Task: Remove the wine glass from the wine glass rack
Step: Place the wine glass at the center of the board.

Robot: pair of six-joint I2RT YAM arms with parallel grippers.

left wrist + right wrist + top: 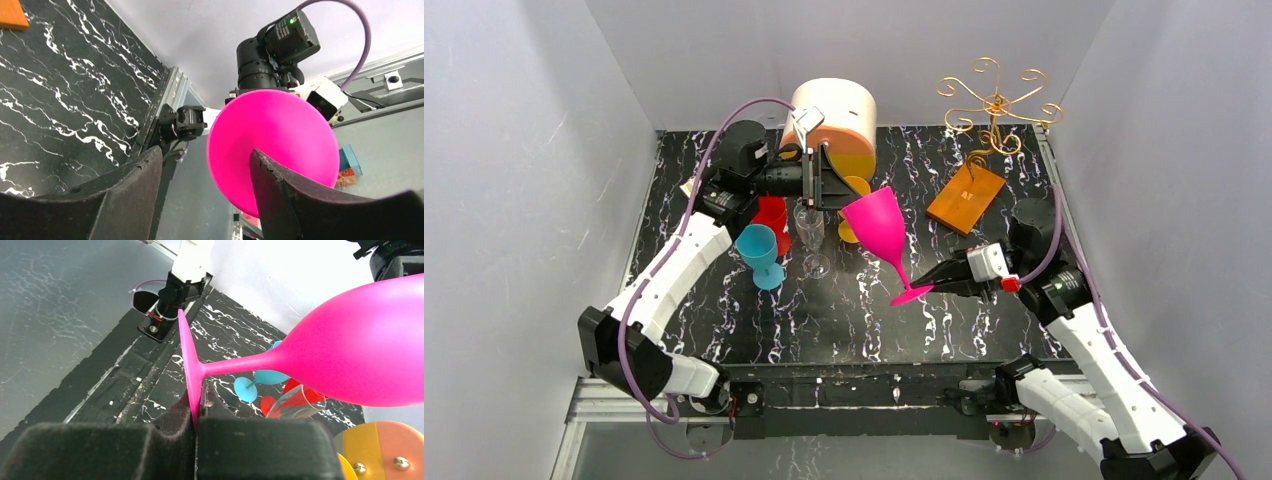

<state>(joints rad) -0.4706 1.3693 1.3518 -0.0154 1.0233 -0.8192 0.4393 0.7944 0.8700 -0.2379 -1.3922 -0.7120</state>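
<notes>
The round box (834, 115) stands far centre; what it holds cannot be seen. The pink glass (876, 222) hangs tilted above the mid-surface (844, 325), well apart from the gold wire rack (994, 100) at far right. The right fingers (260, 450) are clamped on its foot. The left fingers (125, 195) stand apart by its bowl.
</notes>
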